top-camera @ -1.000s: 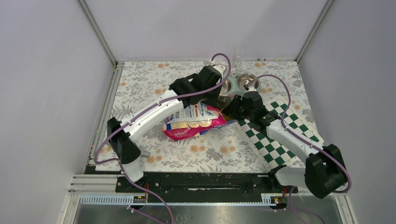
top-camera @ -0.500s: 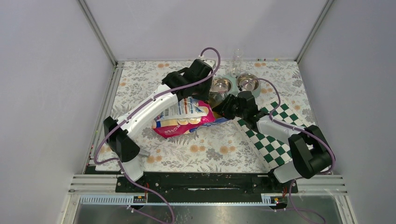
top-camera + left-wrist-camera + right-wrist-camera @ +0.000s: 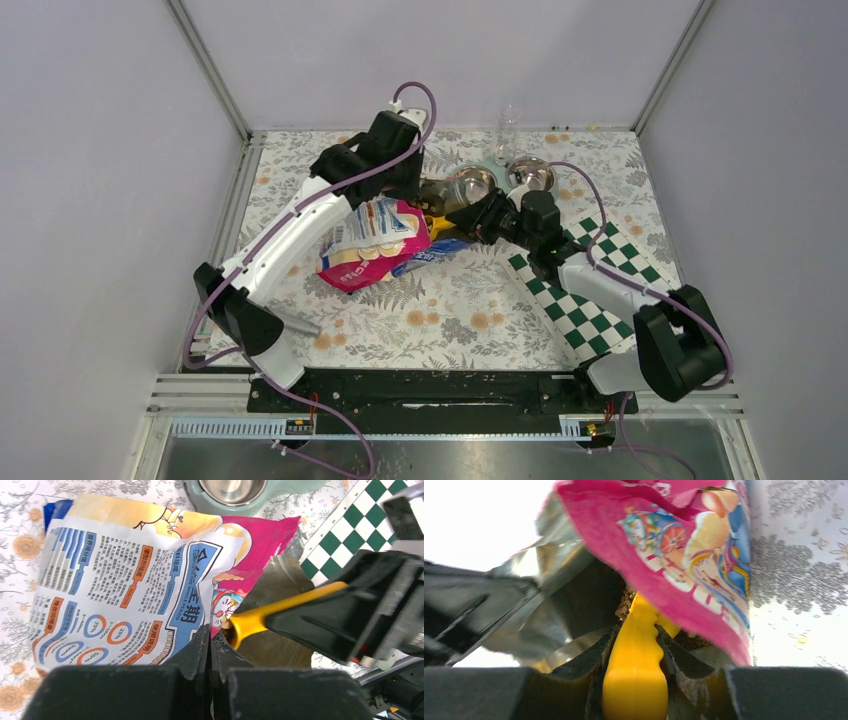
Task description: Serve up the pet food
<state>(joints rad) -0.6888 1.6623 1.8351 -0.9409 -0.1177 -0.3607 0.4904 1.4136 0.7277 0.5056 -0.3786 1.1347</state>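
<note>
Overhead view of a floral bench [image 3: 450,320], with two arms reaching in from the near edge.

Left of centre, a glossy pet-food bag [image 3: 368,240] in blue, white and magenta, tilted, its open end apparently raised off the bench. Left jaws pressed fully together on the bag's lip, holding the mouth up and facing right.

Just right of that, a yellow-orange scoop [image 3: 280,611], head-first inside the foil-lined mouth. Pet food [image 3: 625,604] inside the bag: a glimpse of small brown pellets around the scoop's head, none visible anywhere else. Right jaws partly open, clamped on either side of the scoop's handle.

Farther right and toward the far edge, twin steel bowls [image 3: 530,176] in a pale green stand, apparently bare. Near right, a green-and-white checked mat [image 3: 600,290] under the right arm.

Step in hand, by the look of it: scooping kibble out of the bag. Scoop's load hidden inside the bag.

Next move likely calls for drawing the scoop out level, bag mouth held open, then carrying it the short way to a bowl and tipping.
</note>
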